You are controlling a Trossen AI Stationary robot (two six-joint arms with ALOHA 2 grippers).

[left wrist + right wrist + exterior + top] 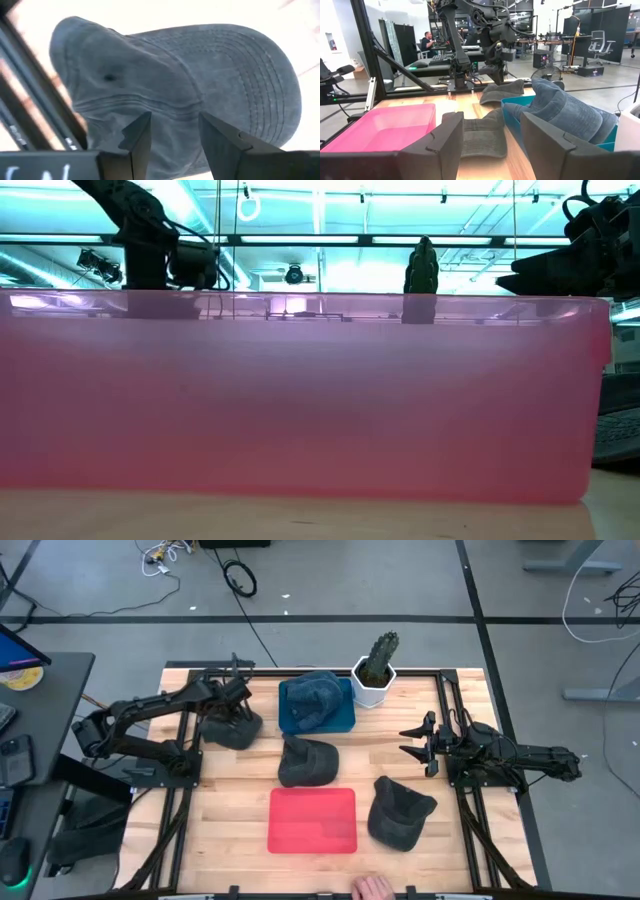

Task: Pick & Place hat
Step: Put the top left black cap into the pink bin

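Note:
Three dark grey caps lie on the wooden table: one at the far left [232, 730], one in the middle [305, 760], one near the right [400, 812]. A blue-grey cap [312, 695] sits in a blue bin [345, 718]. A pink tray [313, 820] lies at the near middle. My left gripper [235, 715] is open over the far-left cap [200, 65], one finger on each side of its crown [172, 135]. My right gripper [405, 740] waits open at the right, pointing left [492, 145]. My left gripper comes at the far-left cap's crown [170, 100] from above, pointing down, with its open fingers [142, 135] standing over the cloth. I cannot tell whether the fingertips touch it. The cap lies flat on the table.
A cactus in a white pot [375, 670] stands at the far edge beside the blue bin. The pink tray's wall [300, 400] fills the low view. A person's hand [372, 887] shows at the table's near edge. Black rails run along both table sides.

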